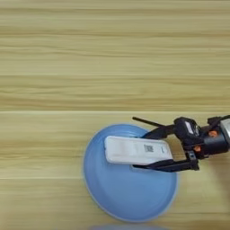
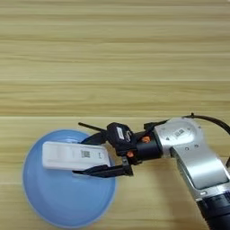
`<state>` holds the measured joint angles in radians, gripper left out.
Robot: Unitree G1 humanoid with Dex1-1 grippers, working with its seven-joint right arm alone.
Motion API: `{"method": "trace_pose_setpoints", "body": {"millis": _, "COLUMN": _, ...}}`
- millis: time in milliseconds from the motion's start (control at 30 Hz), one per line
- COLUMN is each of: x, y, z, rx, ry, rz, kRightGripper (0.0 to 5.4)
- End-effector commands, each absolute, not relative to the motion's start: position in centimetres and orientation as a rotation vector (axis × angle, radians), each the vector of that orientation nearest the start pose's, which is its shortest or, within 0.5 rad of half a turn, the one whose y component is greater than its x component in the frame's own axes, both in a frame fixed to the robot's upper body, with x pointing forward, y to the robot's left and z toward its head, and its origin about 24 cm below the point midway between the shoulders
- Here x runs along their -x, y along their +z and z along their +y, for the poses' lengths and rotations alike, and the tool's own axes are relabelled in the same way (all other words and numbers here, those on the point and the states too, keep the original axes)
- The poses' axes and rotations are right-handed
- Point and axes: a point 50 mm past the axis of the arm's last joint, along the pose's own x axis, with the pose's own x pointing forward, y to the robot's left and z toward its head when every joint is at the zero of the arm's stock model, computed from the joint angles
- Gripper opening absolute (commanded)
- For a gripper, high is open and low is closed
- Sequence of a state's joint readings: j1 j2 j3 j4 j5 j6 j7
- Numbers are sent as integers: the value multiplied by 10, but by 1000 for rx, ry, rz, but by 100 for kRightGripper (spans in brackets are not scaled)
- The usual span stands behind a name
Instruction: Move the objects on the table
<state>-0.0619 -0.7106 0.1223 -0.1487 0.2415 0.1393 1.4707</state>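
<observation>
Over the plate [image 1: 121, 197], jaws [image 1: 141, 150] clasp the white bar-shaped device [image 1: 134, 150].

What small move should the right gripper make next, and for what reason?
Probably keep the fingers shut and move the device toward the front of the plate. The right gripper has its fingers on either side of the white bar-shaped device, which already lies over the light-blue plate. Whether it rests on the plate cannot be told.
</observation>
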Motion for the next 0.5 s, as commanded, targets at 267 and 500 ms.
{"method": "trace_pose_setpoints", "body": {"millis": 267, "x": -207, "y": 89, "z": -205, "rx": 502, "ry": 1590, "rz": 388, "kRightGripper": 291}}
{"method": "trace_pose_setpoints", "body": {"millis": 500, "x": -198, "y": 88, "z": -204, "rx": 530, "ry": 1653, "rz": 398, "kRightGripper": 291}}
